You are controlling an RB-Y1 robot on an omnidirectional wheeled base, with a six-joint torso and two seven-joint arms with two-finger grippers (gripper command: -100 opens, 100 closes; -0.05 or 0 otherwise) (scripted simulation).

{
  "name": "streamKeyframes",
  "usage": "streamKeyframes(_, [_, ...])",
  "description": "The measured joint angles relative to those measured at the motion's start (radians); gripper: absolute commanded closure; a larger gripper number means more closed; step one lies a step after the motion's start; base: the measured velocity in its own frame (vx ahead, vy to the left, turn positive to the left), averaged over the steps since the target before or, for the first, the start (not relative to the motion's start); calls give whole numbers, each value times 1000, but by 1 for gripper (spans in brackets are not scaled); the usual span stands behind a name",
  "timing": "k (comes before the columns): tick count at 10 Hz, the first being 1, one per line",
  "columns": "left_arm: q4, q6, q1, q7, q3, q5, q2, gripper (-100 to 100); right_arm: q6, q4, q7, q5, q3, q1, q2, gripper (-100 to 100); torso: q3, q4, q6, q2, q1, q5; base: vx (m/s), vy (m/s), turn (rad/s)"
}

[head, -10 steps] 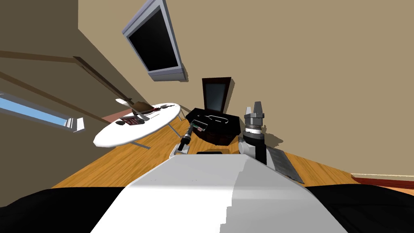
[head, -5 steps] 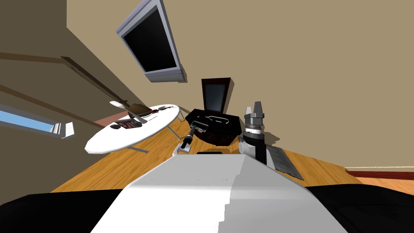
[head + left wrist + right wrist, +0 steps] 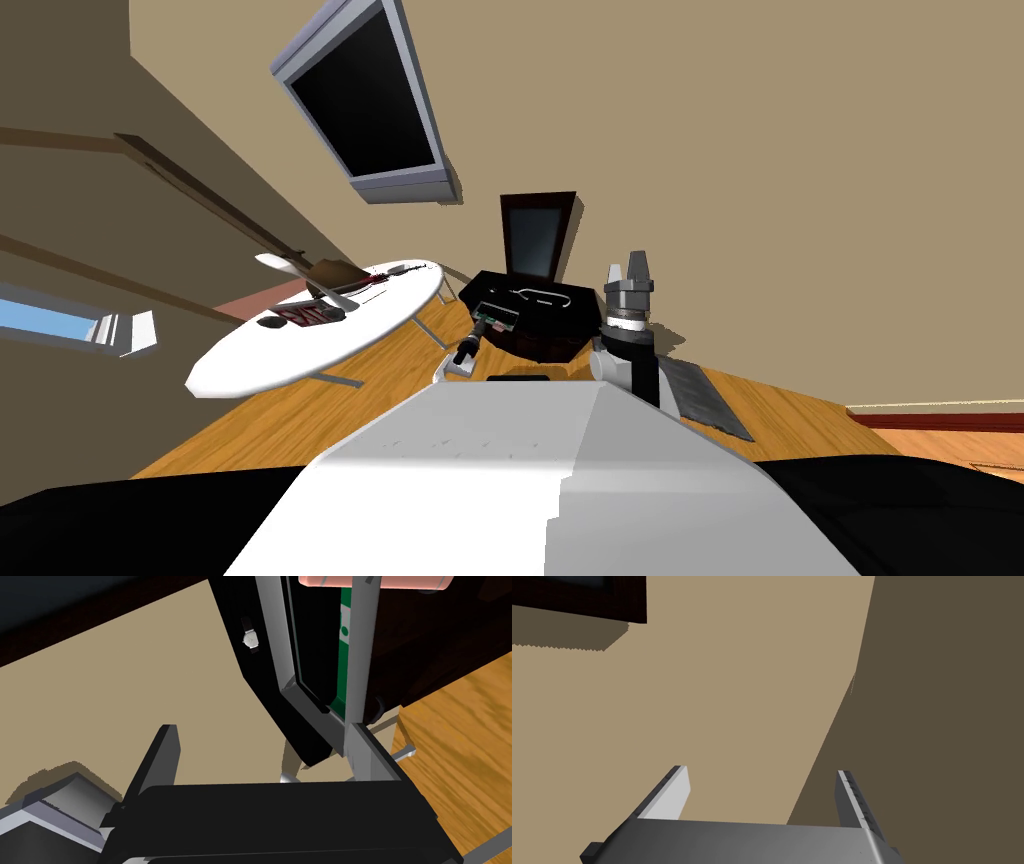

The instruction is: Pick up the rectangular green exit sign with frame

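The exit sign [image 3: 494, 316] is a small green panel in a grey frame, at the front left edge of a low dark table [image 3: 545, 335]. In the left wrist view the exit sign [image 3: 344, 651] is seen nearly edge-on, its grey frame [image 3: 276, 636] around the green face. My left gripper [image 3: 478, 330] reaches toward it from below. Its fingers are open [image 3: 260, 726], and the sign's lower corner lies just past one fingertip [image 3: 367, 746], well apart from the other. My right gripper [image 3: 628, 270] points upward beside the table, open [image 3: 762, 772] and holding nothing.
A white oval table [image 3: 250, 365] to the left carries a red sign [image 3: 305, 316] and small dark items. A screen [image 3: 365, 100] hangs on the wall. A dark framed panel [image 3: 537, 235] leans behind the dark table, which holds a wristwatch [image 3: 250, 639]. A grey mat [image 3: 708, 400] lies on the wooden floor.
My view has swung: the white table, the screen and the window have slid left in the picture. The sign, the dark table and both arms stay almost where they were.
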Motion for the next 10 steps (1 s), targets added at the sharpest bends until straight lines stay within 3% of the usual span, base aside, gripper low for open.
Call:
streamKeyframes(3, [115,27,-53,20,-6,1,-33,-100,0,0,0,0,0,0,0,0,-1,-1,0,-2,3,1,84,119,-63])
streamKeyframes(6, [146,79,-68,39,-18,5,-60,-100,0,0,0,0,0,0,0,0,0,0,0,0,-1,0,52,63,-26])
streamKeyframes(10, [244,96,-98,51,-17,2,-146,-100,0,0,0,0,0,0,0,0,0,0,0,0,-2,0,51,60,-38])
